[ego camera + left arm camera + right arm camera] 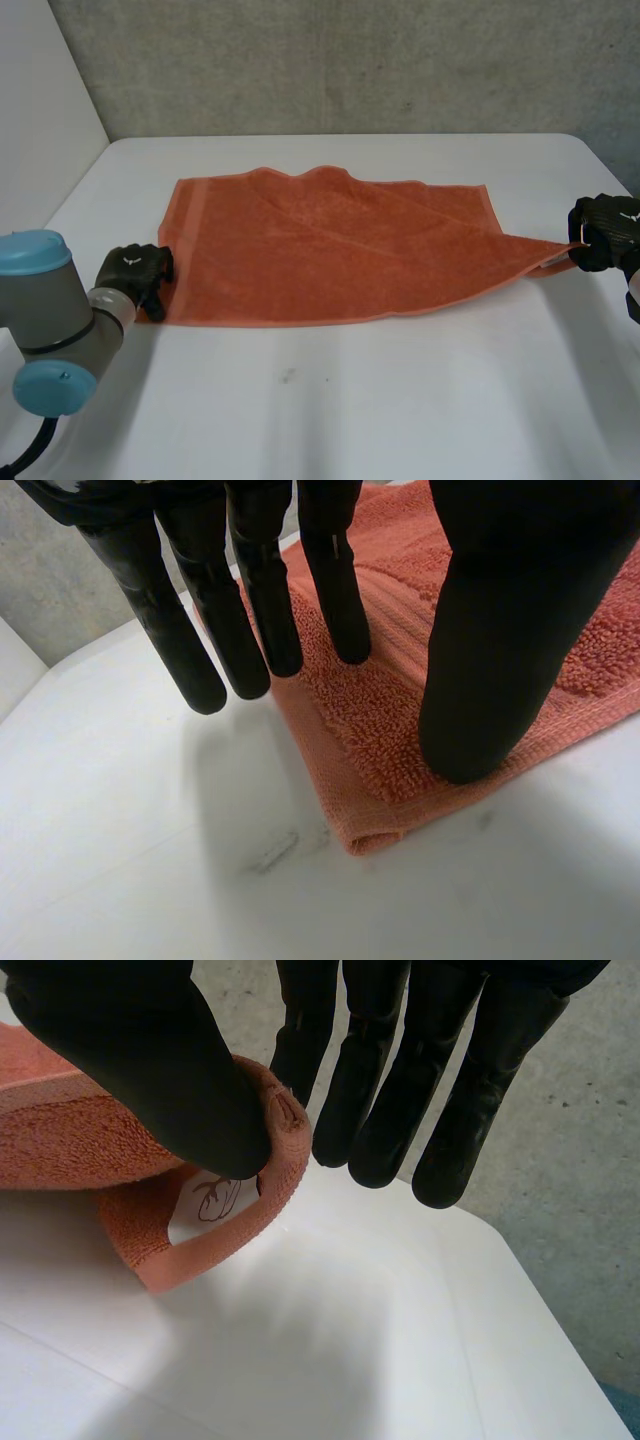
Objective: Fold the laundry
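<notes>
First fold step. Right hand (604, 232) pinches the towel (330, 250) corner at 3 o'clock; left hand (133, 271), fingers (252, 610) straight, presses the 8 o'clock corner. Next, probably: carry the pinched corner toward 9 o'clock.

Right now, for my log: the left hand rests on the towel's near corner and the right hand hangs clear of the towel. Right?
Not clear: the right hand pinches a corner of the towel between thumb and fingers, as the right wrist view shows. The left hand does rest on the near corner.
</notes>
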